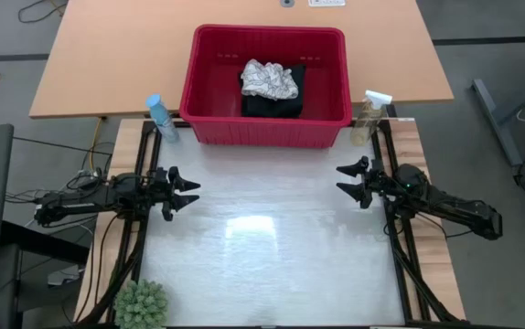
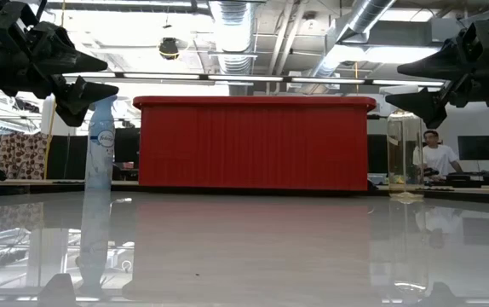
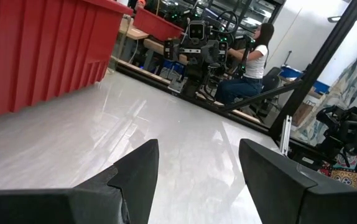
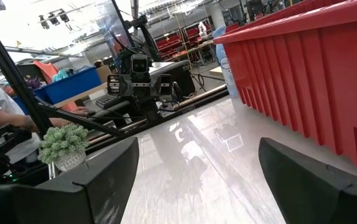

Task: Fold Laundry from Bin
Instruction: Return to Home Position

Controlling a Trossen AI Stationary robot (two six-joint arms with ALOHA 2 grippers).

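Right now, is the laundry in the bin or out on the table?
In: the laundry lies piled inside the red bin, as the high view shows.

- bin (image 1: 267, 133) at far middle of table (image 1: 272, 265)
- laundry (image 1: 270, 90) stacked inside bin, crumpled cloth (image 1: 270, 79) on top of folded garment (image 1: 272, 106)
- spray bottle (image 1: 160, 117) just beside bin's left near corner, second spray bottle (image 1: 369, 117) by its right near corner
- left gripper (image 1: 192, 194) over table's left side, right gripper (image 1: 340, 179) over right side, well apart, both nearer than bin
- potted plant (image 1: 142, 304) at near left corner

Overhead and table-level views (wrists closer) share the bin (image 1: 267, 131).
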